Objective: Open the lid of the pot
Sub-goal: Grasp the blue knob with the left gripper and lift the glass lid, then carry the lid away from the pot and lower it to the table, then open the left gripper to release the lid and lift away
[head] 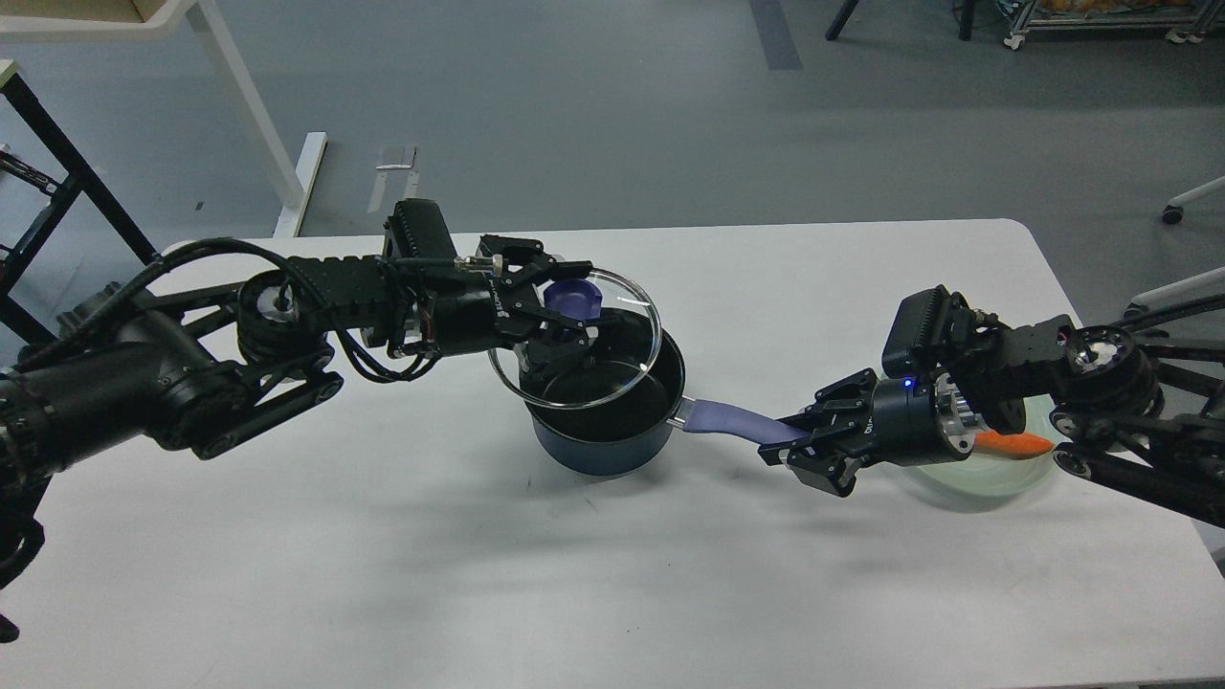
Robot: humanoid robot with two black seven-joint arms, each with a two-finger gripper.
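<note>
On the white table [383,536], near its middle, stands one small dark navy saucepan [598,450] with a black interior and a long periwinkle-blue handle [732,421] pointing toward the robot's right. One lid [612,368] is present: a round clear glass disc with a steel rim and a periwinkle-blue knob [572,299]. It is tilted, raised off the far-left part of the pot, with its lower edge over the pot's mouth; whether that edge touches the rim cannot be told. The left gripper [560,311] has its fingers closed around the knob, pinching it. The right gripper [799,442] sits at the outer end of the handle, with fingers above and below it, clamped on it. Behind the right gripper lies one pale green glass plate [995,478], largely hidden by the arm, bearing one orange item [1014,445] that cannot be identified. Count: two arms, one pot, one lid, one plate.
</note>
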